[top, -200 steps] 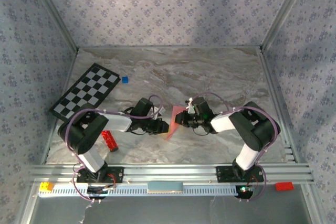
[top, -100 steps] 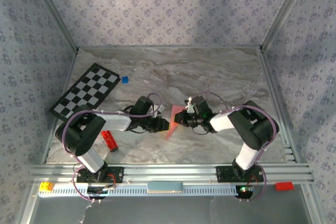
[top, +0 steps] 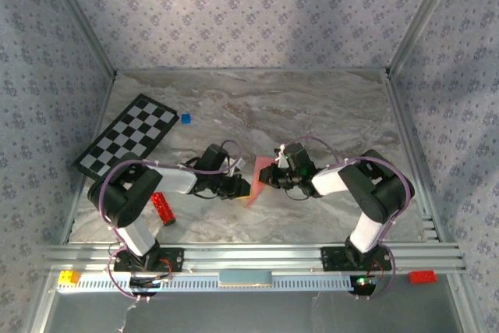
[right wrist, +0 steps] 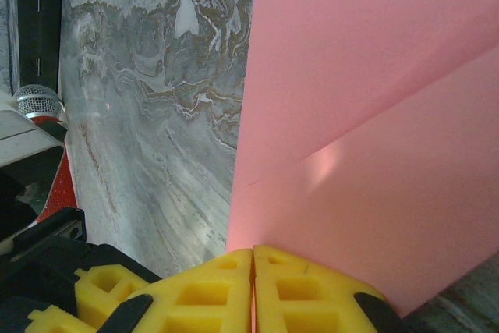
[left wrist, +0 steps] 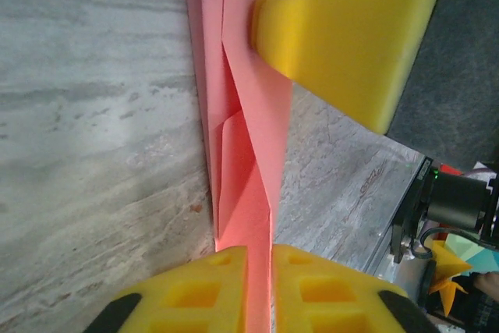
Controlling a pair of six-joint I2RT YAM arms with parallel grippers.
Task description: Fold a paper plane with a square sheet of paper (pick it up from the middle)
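Both left hand (top: pixel 241 187) and right hand (top: pixel 270 180) clench the paper plane (top: pixel 255 192), red bar (top: pixel 163 208) and checkerboard (top: pixel 127 136) well aside.

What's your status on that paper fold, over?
Left claw shut on paper. Right claw shut on it from the other side. Paper creased, pinched between both. Red bar lies apart, by left arm.

Floral-patterned grey walls (top: pixel 249 13), marbled tabletop (top: pixel 327 107), aluminium frame (top: pixel 257 255)
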